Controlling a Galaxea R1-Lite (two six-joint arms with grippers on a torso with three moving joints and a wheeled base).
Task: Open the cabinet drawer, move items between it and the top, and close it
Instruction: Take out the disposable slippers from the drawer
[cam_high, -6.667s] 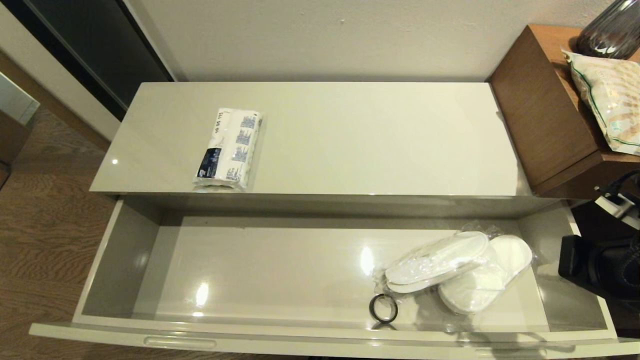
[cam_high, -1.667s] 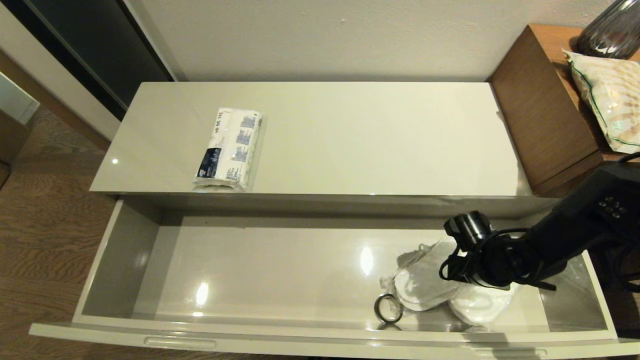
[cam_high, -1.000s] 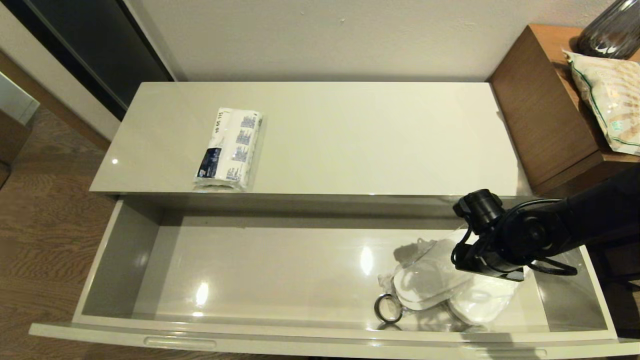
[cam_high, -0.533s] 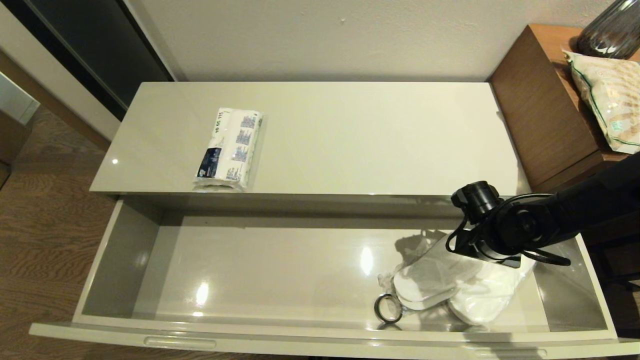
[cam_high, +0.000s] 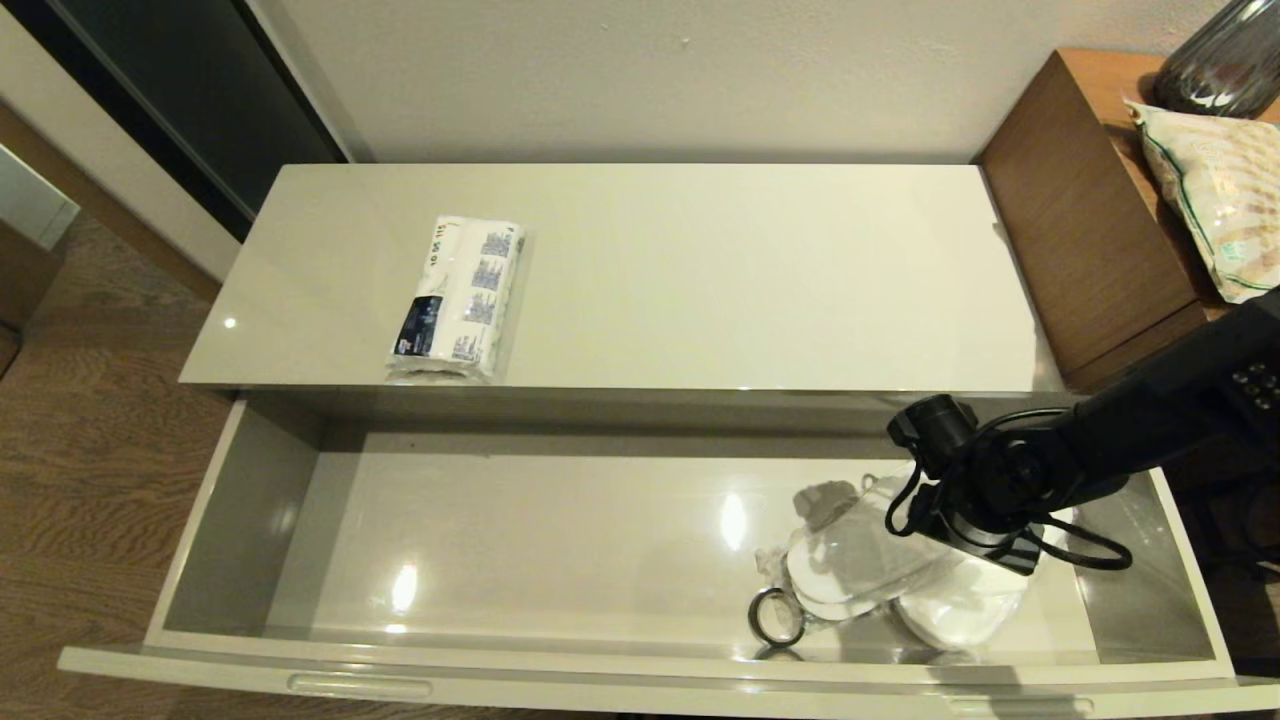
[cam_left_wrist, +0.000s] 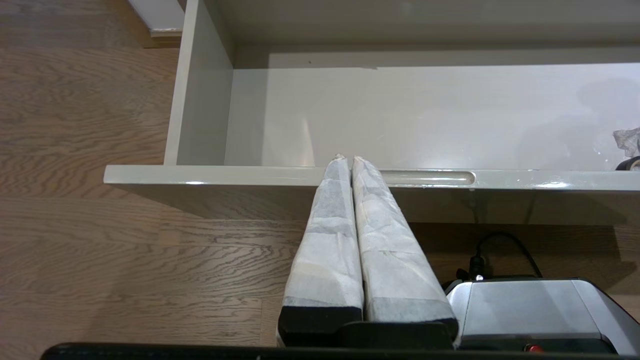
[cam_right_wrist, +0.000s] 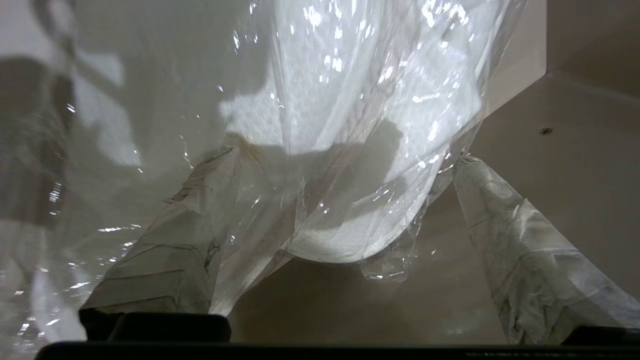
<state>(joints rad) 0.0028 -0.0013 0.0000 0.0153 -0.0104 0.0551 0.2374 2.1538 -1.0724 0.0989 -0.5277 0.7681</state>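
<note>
The cabinet drawer (cam_high: 250, 510) stands pulled fully out below the top (cam_high: 700, 280), two slot handles showing along its near front edge. One tissue pack (cam_high: 458, 297), white with a dark blue label, lies on the left part of the top, close to its near edge. In the right part of the drawer lie white slippers (cam_high: 860, 570) in two clear plastic bags, overlapping each other, with one small black ring (cam_high: 776, 617) on the drawer floor just to their left. The right claw (cam_high: 975, 545) is down inside the drawer over the right end of the slippers; in the right wrist view its two taped fingers (cam_right_wrist: 170, 240) are spread wide, one on either side of the slippers' rounded end (cam_right_wrist: 340, 190), the crinkled plastic draped against one finger. The left claw (cam_left_wrist: 346, 159), its two fingers pressed together and holding nothing, waits outside the drawer, near its front edge, beside one slot handle (cam_left_wrist: 425, 177). One brown wooden unit (cam_high: 1090, 220) stands to the right of the cabinet.
</note>
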